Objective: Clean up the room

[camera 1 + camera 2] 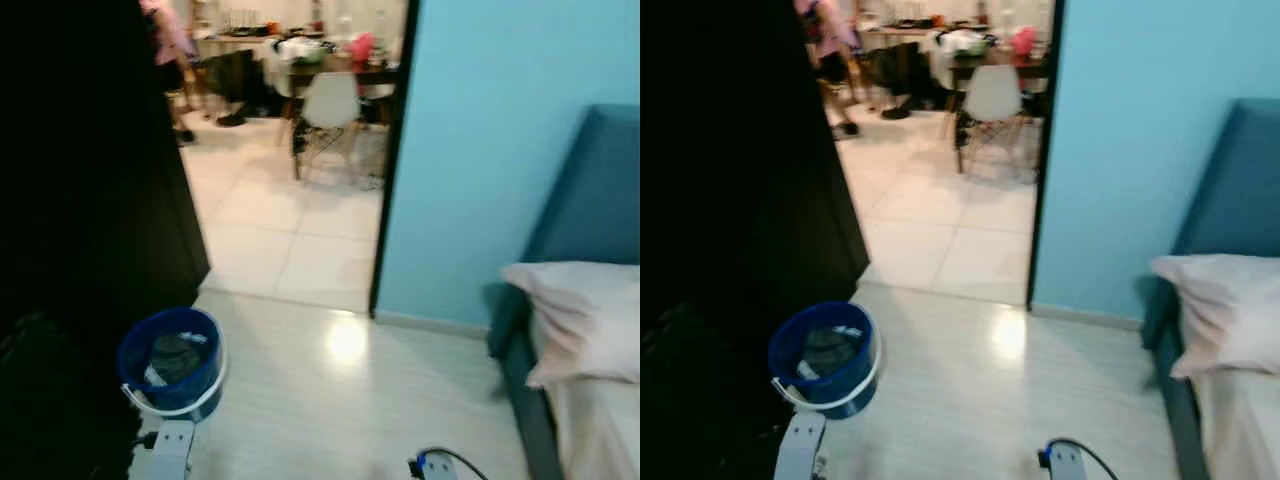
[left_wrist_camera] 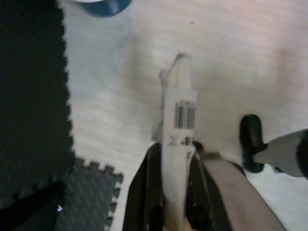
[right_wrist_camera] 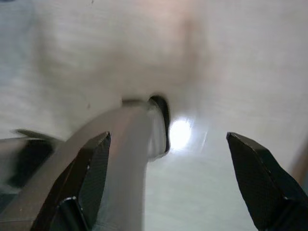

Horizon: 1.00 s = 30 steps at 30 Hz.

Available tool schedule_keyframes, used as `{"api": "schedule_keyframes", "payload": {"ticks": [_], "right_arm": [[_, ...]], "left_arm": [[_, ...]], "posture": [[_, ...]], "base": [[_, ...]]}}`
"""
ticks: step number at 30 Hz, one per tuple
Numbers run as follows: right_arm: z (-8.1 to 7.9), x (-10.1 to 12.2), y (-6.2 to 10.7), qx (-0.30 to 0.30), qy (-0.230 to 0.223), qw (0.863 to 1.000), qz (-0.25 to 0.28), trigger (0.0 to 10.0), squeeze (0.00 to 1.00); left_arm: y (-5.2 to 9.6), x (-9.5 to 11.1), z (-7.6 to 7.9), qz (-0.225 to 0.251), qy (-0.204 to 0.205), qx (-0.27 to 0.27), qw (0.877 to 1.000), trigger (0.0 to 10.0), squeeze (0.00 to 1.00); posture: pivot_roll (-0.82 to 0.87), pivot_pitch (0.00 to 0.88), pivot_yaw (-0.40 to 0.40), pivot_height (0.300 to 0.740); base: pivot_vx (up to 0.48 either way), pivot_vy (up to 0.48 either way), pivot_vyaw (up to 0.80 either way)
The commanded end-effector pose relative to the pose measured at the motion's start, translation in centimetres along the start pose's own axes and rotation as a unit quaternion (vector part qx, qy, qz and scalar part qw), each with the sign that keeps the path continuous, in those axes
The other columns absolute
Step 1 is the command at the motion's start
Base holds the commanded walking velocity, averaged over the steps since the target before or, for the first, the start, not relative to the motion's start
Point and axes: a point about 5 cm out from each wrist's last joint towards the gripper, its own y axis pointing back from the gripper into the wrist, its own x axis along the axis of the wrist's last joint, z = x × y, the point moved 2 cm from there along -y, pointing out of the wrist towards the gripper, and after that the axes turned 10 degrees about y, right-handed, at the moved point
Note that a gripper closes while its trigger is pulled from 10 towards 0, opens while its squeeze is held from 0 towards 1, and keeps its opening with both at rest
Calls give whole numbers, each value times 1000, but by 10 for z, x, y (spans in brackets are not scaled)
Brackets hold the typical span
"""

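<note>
A blue bucket [image 1: 172, 360] with a white handle stands on the pale floor at the lower left, with dark cloth inside; its edge [image 2: 108, 6] also shows in the left wrist view. My left gripper [image 2: 174, 153] is shut on a narrow white packet [image 2: 179, 110] with a barcode label, held above the floor a short way from the bucket. My left arm [image 1: 165, 450] shows just below the bucket. My right gripper [image 3: 168, 138] hangs open over the floor with nothing between its fingers, and my right arm [image 1: 432, 466] is at the bottom edge.
A tall dark door [image 1: 90, 180] fills the left. A dark foam mat [image 2: 33, 110] lies beside the bucket. A bed with a pale pillow [image 1: 585, 315] stands right, against a light-blue wall [image 1: 480, 150]. The doorway leads to a white chair [image 1: 328, 105], a table and a person [image 1: 168, 40].
</note>
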Motion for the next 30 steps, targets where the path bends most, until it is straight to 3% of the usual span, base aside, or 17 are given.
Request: {"api": "schedule_keyframes", "payload": {"ticks": [1, 11, 14, 15, 19, 27, 30], "right_arm": [[-7, 4, -1, 8, 7, 1000, 4, 10000, 0], [-6, 3, -1, 9, 9, 1000, 1, 10000, 0], [-4, 1, -1, -2, -6, 1000, -3, 10000, 0], [-3, -1, -1, -5, -12, 1000, -12, 10000, 0], [-3, -2, -1, -4, -3, 1000, -15, 10000, 0], [-2, -4, 0, -6, -4, 1000, -19, 10000, 0], [-2, -4, 0, -9, -1, 1000, -20, 10000, 0]], "left_arm": [[1, -4, -5, -7, 7, 6, 1000, 10000, 0], [0, 2, 1, 1, 8, -4, 1000, 10000, 0], [-1, 4, 4, 3, 7, -11, 1000, 10000, 0], [-1, 9, 11, 10, -19, -29, 999, 10000, 0], [-2, 11, 15, 14, -42, -39, 998, 10000, 0], [-2, 24, 26, 35, -69, -62, 995, 10000, 0], [-2, 27, 28, 40, -76, -66, 994, 10000, 0]], "posture": [[-28, 0, 7, 714], [-32, 0, 8, 714], [-32, 0, 10, 714], [-28, 0, 7, 714], [-28, 0, 7, 714], [-26, 0, 8, 714], [-24, 0, 8, 714]], "base": [[382, 0, 656], [378, 0, 655], [375, 0, 0], [379, 0, 0], [379, 0, 0], [379, 0, -786], [379, 0, 0]]}}
